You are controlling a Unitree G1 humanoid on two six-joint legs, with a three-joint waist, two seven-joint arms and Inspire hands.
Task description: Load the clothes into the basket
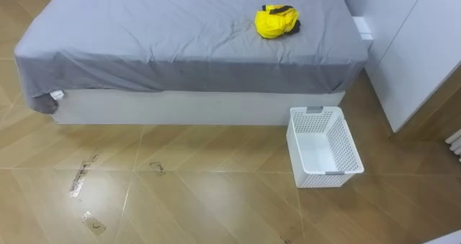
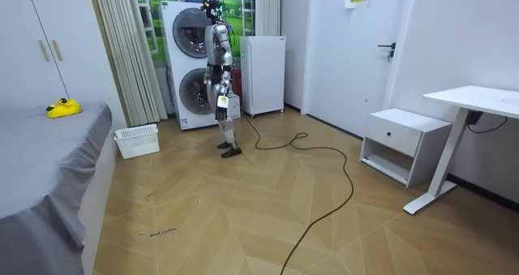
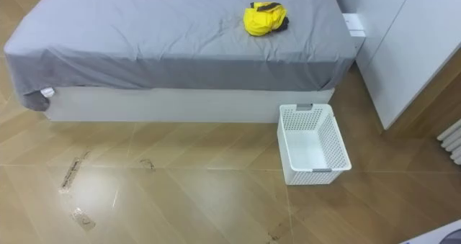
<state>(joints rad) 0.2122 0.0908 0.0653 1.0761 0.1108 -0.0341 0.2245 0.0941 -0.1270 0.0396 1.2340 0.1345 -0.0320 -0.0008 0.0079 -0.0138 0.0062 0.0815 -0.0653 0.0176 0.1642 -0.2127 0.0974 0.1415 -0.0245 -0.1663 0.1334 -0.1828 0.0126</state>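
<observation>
A bundle of yellow clothes [image 1: 276, 21] with a dark patch lies on the grey bed [image 1: 144, 35], toward its far right part. A white perforated basket [image 1: 324, 145] stands upright on the wooden floor just past the bed's right corner, with nothing in it. In the room view I stand by the stacked washing machines [image 2: 188, 64], a few steps from the basket [image 2: 136, 141] and facing the bed. My left hand [image 2: 231, 103] and right hand [image 2: 212, 90] hang at my sides, far from the clothes [image 2: 62, 109].
White wardrobe doors [image 1: 418, 50] rise right of the bed and basket. A white cabinet [image 2: 265, 74], a low drawer unit [image 2: 403, 143] and a desk [image 2: 474, 105] stand along the room's far walls. Scuff marks [image 1: 81, 175] show on the floor.
</observation>
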